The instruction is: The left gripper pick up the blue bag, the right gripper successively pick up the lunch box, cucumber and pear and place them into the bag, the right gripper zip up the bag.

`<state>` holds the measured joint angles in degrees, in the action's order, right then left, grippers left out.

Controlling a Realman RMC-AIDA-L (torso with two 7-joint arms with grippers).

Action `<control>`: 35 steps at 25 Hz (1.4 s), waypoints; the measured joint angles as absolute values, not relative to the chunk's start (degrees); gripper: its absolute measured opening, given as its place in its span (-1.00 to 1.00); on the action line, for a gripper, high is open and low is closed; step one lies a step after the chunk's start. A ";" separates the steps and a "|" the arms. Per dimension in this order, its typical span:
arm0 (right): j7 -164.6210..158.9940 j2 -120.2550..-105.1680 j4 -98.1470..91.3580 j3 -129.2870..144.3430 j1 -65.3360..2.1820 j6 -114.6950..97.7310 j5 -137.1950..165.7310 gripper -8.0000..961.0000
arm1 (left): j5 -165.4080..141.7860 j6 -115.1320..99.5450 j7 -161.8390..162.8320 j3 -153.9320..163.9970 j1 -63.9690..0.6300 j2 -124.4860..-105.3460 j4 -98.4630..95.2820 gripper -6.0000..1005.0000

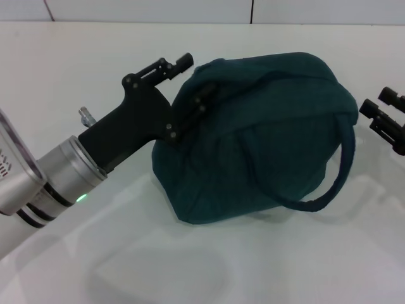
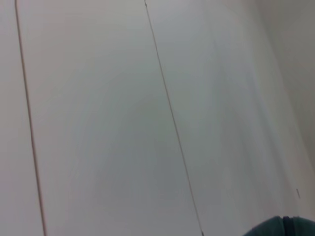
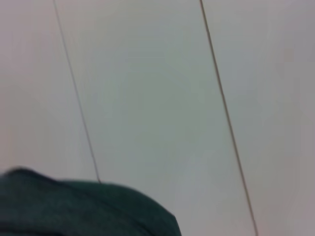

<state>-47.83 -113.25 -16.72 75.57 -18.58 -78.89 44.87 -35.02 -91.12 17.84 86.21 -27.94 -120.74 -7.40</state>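
Bag at mid-bench, between two pincers

The blue bag [image 1: 253, 136] is set on the bench [image 1: 190, 266]; the left pincer [image 1: 190, 95] is placed at its left edge, the right pincer [image 1: 386, 120] just beside its right.

The head view looks forward and down from above onto the white table [image 1: 190, 266], close enough that the blue bag [image 1: 253, 139] fills its middle. The 2 wrist views face a pale panelled wall [image 2: 98, 123] behind the table. Each catches only an edge of the bag, the part shared with the head view.
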 joint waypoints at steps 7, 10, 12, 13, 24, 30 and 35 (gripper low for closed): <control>-47.63 -112.99 -17.10 72.57 -17.32 -87.28 44.68 0.11 | -33.69 -95.81 18.49 86.45 -26.48 -120.76 -7.54 0.29; -48.01 -112.62 -17.18 72.10 -17.98 -90.86 44.66 0.22 | -32.73 -99.98 18.72 86.32 -25.01 -120.60 -7.82 0.41; -48.66 -112.26 -17.88 72.27 -18.55 -92.73 44.80 0.25 | -32.29 -102.18 19.54 86.38 -24.61 -120.43 -7.83 0.41; -49.27 -112.11 -18.56 72.41 -18.80 -93.46 44.95 0.26 | -32.20 -103.24 20.30 86.40 -24.43 -120.29 -7.85 0.42; -55.73 -112.29 -31.01 72.77 -22.46 -95.88 60.79 0.27 | -35.84 -104.64 25.98 86.69 -23.78 -118.80 -8.45 0.43; -58.35 -112.29 -34.21 72.75 -24.33 -98.36 67.00 0.27 | -42.88 -105.65 28.16 86.69 -22.30 -115.54 -13.62 0.42; -60.07 -112.12 -34.81 72.77 -25.68 -100.17 69.61 0.27 | -45.59 -106.37 30.11 86.27 -21.72 -113.96 -16.01 0.39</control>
<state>-60.07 -112.12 -34.81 72.77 -25.68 -100.17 69.61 -45.59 -106.37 30.11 86.27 -21.72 -113.96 -16.01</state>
